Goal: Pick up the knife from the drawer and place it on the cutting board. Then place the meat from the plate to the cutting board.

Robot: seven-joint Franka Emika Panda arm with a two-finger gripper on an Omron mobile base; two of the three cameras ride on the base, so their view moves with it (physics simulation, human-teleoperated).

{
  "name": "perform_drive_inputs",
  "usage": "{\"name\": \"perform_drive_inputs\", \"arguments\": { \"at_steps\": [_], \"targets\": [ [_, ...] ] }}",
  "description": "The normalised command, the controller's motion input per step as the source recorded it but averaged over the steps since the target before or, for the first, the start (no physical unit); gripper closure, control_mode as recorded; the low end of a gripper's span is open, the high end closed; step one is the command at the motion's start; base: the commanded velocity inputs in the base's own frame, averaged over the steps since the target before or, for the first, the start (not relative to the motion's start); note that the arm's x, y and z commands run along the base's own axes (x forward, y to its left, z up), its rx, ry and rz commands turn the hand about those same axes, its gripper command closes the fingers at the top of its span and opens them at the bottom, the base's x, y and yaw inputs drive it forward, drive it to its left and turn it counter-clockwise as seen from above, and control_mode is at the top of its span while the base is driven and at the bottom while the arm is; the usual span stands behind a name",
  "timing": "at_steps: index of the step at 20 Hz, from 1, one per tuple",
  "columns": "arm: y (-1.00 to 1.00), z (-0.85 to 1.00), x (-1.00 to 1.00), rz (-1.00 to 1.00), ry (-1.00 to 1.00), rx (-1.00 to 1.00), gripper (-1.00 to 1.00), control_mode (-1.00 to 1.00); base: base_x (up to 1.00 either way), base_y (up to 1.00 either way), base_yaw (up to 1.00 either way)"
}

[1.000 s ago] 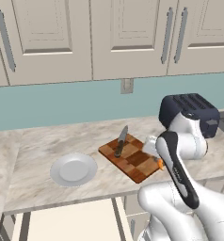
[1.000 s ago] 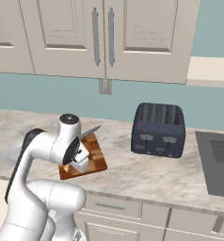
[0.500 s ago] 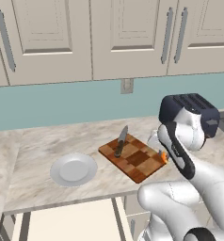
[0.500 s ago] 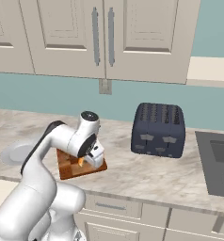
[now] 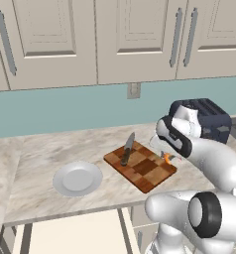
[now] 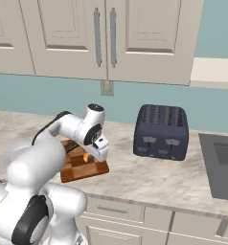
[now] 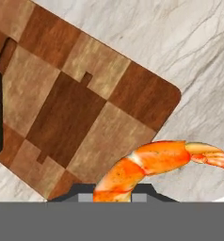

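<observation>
The checkered wooden cutting board [image 5: 145, 168] [image 6: 80, 168] [image 7: 71, 108] lies on the counter. The knife [image 5: 127, 149] rests on its left part, blade pointing toward the wall. My gripper [image 5: 165, 156] [image 6: 90, 154] [image 7: 115, 192] hangs just above the board's right corner, shut on the meat [image 5: 167, 158] [image 6: 86, 156] [image 7: 151, 164], a curved orange piece. In the hand view the meat's tail reaches out over the marble beyond the board's edge. The round plate [image 5: 78, 178] sits bare to the left of the board. The pale drawer [image 5: 75, 235] stands pulled out below the counter's front edge.
A dark toaster [image 5: 205, 119] [image 6: 162, 131] stands on the counter to the right of the board. A sink [image 6: 223, 165] lies at the far right. A wall outlet [image 5: 134, 91] and cabinet doors are behind.
The arm's upper links have swung up. The hand, still holding the meat, has shifted only slightly at the board's right corner.
</observation>
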Motion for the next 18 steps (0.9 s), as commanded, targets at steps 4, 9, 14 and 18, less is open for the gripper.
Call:
{"name": "perform_drive_inputs", "arguments": {
  "at_steps": [4, 9, 14, 18],
  "targets": [
    [0.17, -0.30, 0.26, 0.00, 0.06, -0.08, 1.00, -1.00, 0.00, 0.00, 0.00],
    [0.21, -0.34, 0.17, 0.00, 0.05, -0.08, 1.00, -1.00, 0.00, 0.00, 0.00],
    [0.13, -0.39, 0.11, 0.00, 0.03, -0.03, 1.00, -1.00, 0.00, 0.00, 0.00],
    [0.07, -0.37, 0.05, 0.00, 0.02, -0.01, 1.00, -1.00, 0.00, 0.00, 0.00]
  ]
}}
